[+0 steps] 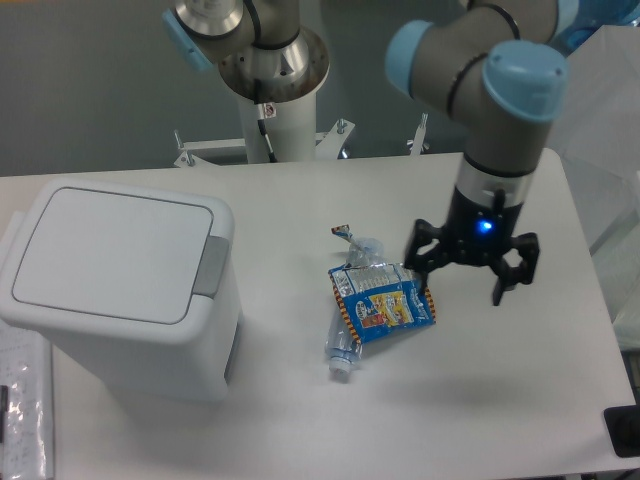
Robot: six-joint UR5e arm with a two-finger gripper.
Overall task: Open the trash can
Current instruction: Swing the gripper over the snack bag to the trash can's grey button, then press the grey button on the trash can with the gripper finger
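- Where the fixed camera looks down on the scene, a white table [300, 420] fills most of the view, with the robot's pedestal [275, 90] at 12 o'clock beyond its far edge.
- The trash can [125, 290], a white boxy bin with rounded corners, stands on the table at 9 o'clock; its flat lid [112, 252] lies closed and level on the rim.
- A grey push-button tab [210, 267] sits on the rim at the lid's 3 o'clock side, facing the table's middle.
- The arm [500, 90], grey with light-blue joint caps, reaches in from 1 o'clock and points its wrist down at a slight tilt.
- The end effector [470, 270] hangs over the table at 3 o'clock from centre, well apart from the trash can; its two dark fingers [505, 275] are spread wide with nothing between them, and a blue light glows on the wrist above.
- A blue and yellow snack packet [385, 305] lies flat near the table's centre, just beside the end effector at its 9 o'clock; whether the nearer finger touches it cannot be told.
- A clear plastic bottle [345, 345] lies on its side partly under the packet, its cap end toward 7 o'clock.
- A white ridged object [22, 410], cut off by the frame, lies at 8 o'clock beside the trash can's base.
- A dark object [622, 432] shows at the frame's 4 o'clock edge.
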